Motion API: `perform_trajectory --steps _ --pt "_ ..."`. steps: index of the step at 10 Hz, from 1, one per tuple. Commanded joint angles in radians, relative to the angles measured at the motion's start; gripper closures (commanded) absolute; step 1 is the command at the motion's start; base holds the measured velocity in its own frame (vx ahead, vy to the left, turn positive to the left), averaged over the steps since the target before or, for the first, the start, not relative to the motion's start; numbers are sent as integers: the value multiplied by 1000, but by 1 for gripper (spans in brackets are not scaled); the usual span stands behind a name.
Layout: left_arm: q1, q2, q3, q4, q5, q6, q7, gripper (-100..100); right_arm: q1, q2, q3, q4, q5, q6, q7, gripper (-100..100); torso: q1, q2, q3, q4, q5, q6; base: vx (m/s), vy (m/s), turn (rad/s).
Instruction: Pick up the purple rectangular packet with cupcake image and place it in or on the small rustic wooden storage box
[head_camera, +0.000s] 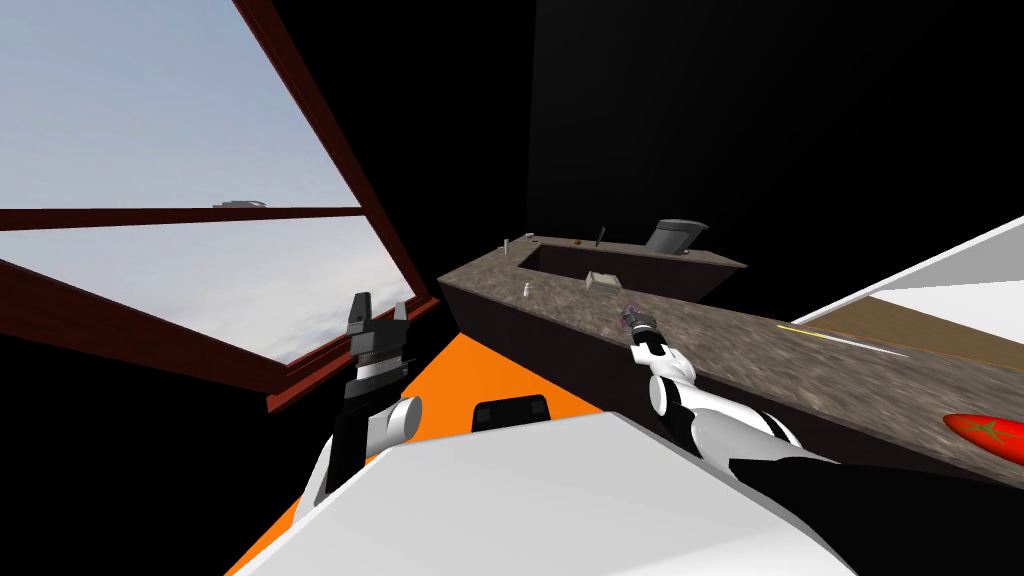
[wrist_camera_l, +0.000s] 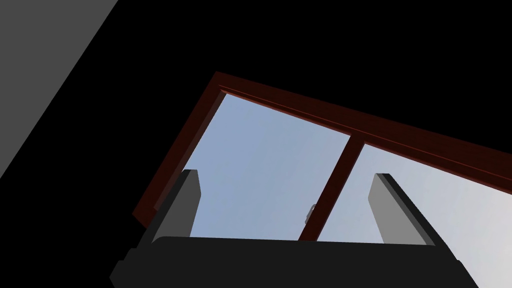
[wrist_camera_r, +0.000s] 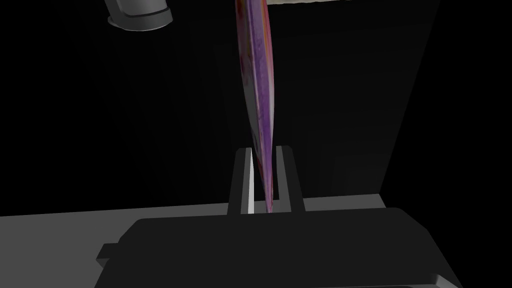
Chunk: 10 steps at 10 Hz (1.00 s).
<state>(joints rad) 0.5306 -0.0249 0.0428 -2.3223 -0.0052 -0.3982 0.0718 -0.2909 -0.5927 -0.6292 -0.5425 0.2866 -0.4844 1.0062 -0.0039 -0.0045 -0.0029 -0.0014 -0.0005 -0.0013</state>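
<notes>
My right gripper (wrist_camera_r: 263, 156) is shut on the purple packet (wrist_camera_r: 258, 85), which stands edge-on between the two fingers and reaches well past their tips. In the head view the same right gripper (head_camera: 633, 320) holds the packet (head_camera: 629, 315) above the speckled brown counter (head_camera: 760, 355). A small pale box (head_camera: 602, 279) sits farther along the counter, at the edge of a sunken basin. My left gripper (head_camera: 378, 312) is raised beside the window with its fingers (wrist_camera_l: 182, 202) open and nothing between them.
The counter runs on to a corner with a dark tilted bin (head_camera: 676, 237) and a small white bottle (head_camera: 526, 290). A red tomato-like thing (head_camera: 990, 435) lies on the counter near my right side. The orange floor (head_camera: 470, 385) lies between me and the counter. A red-framed window (head_camera: 200, 215) is on my left.
</notes>
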Motion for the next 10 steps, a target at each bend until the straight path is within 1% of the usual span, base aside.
perform_trajectory --steps 1,2,4,5,6,7,8,9,10 --pt "0 0 0 0 0 0 0 0 0 0 0 0 0 0 0 0 0 0 0 0 0 0 0 0 0" --pt "0 0 0 0 0 0 0 0 50 48 -11 -50 22 29 -19 100 0 0 0 0 0 0 26 -44 61" --pt "0 0 0 0 0 0 0 0 54 48 -11 -77 22 29 -19 100 -3 -3 -4 -6 -9 -3 17 -38 50" --pt "0 0 0 0 0 0 0 0 54 48 -11 -93 22 29 -19 100 -3 -4 -5 -6 -10 -3 -5 -1 -11" --pt "0 0 0 0 0 0 0 0 99 95 -23 -129 44 57 -38 100 -2 -4 -5 -6 -9 -3 19 -30 86" --pt "0 0 0 0 0 0 0 0 106 95 -23 -137 44 57 -38 100 -3 -4 -7 -9 -14 -4 23 -47 63" --pt "0 0 0 0 0 0 0 0 106 95 -23 -176 44 57 -38 100 -5 -5 -9 -12 -19 -4 2 -18 2" --pt "0 0 0 0 0 0 0 0 106 95 -23 -187 44 57 -38 100 -4 -6 -9 -12 -19 -4 -5 3 -12" --pt "0 0 0 0 0 0 0 0 158 141 -34 -236 66 86 -58 100 -3 -5 -9 -12 -19 -4 17 -29 89"
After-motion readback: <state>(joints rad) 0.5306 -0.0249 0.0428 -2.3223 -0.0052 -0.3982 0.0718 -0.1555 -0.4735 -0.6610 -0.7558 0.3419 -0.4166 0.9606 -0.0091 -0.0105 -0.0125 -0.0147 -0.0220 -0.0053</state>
